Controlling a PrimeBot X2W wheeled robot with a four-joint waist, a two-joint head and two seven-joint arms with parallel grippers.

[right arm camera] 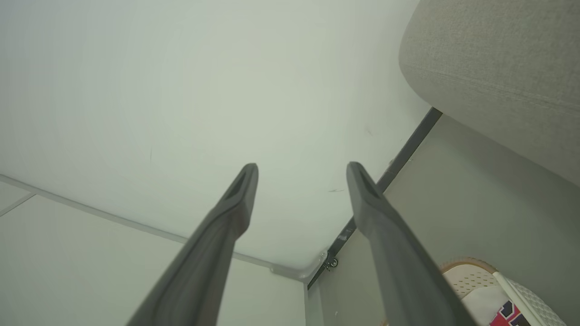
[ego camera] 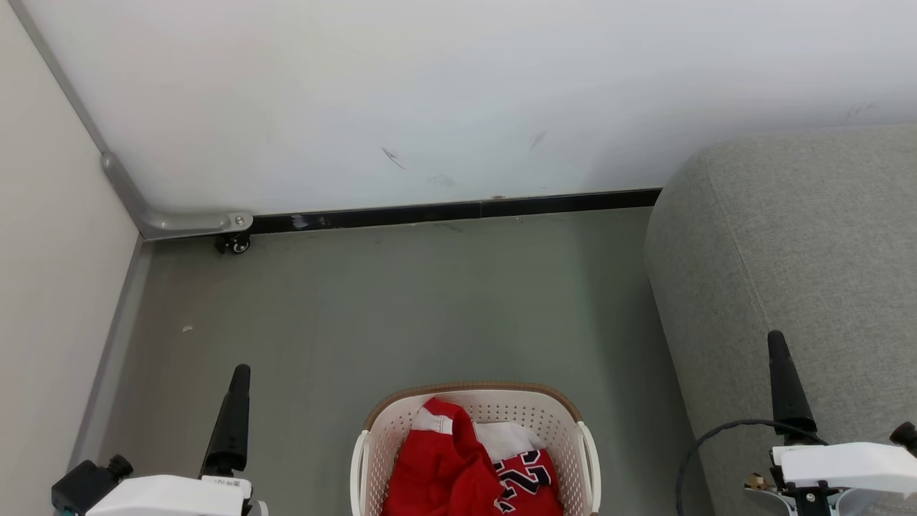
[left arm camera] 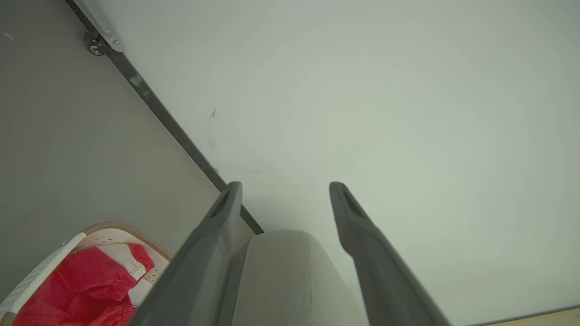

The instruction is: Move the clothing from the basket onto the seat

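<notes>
looking down at the red clothing heaped inside the cream perforated basket, with white trim and part of a dark white-edged number on top. finding that basket on the grey floor, low in the head view, near the grey seat on the right but apart from it. holding the left hand with fingers spread wide and empty, raised to the left of the basket and touching nothing. holding the right hand parted the same way, also empty, in front of the seat's near edge. facing a pale wall with a black skirting strip along its foot and a small caster in the left corner.
</notes>
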